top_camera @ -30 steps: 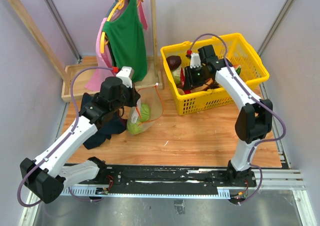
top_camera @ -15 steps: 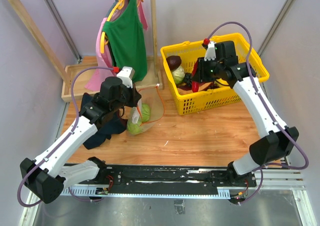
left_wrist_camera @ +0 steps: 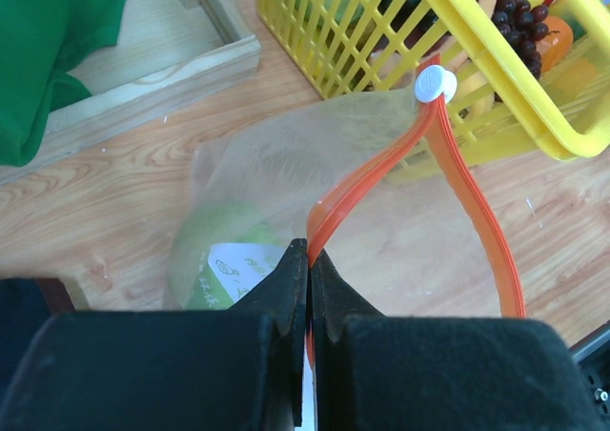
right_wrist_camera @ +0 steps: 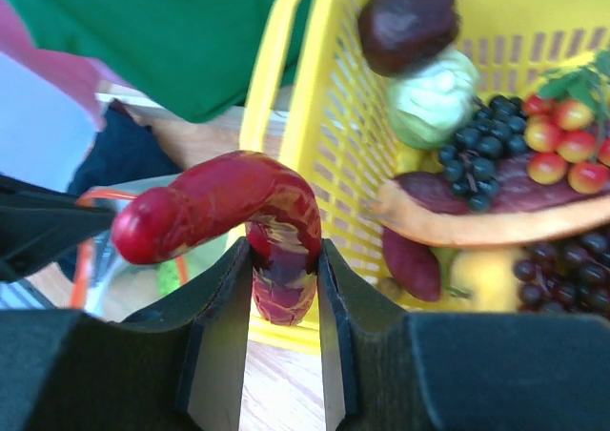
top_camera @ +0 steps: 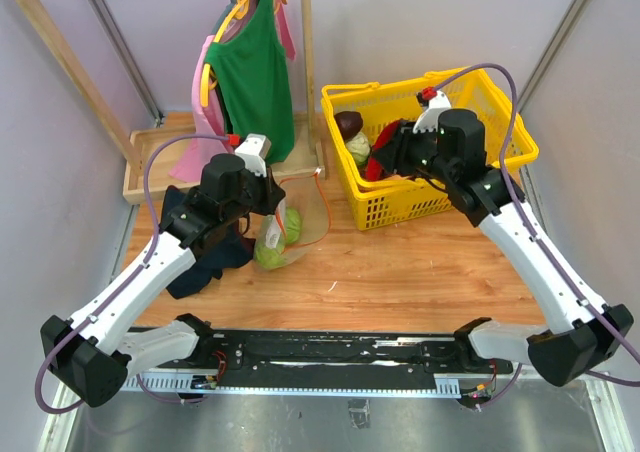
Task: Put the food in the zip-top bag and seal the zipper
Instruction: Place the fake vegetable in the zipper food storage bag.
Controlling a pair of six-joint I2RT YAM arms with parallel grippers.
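Loading step in hand, not yet the sealing. Pinching a curved red piece (right_wrist_camera: 224,216) of the food between the right fingers (right_wrist_camera: 224,336), up over the left rim of the yellow basket (right_wrist_camera: 276,88), upper centre-right of the top view. Holding the zip-top bag (left_wrist_camera: 276,164) by its mouth with the left fingers (left_wrist_camera: 286,283), pressed together on the orange-red zipper (left_wrist_camera: 472,212), centre left on the wooden surface (top_camera: 420,262); already a round green piece (top_camera: 288,224) inside. Probably next: crossing leftward, lining up over the gap between the two zipper strips, lowering in, then spreading the right fingers. Worth watching: a floppy mouth and a long bent toy, likely to snag on a strip. No sealing due with more food in the basket.
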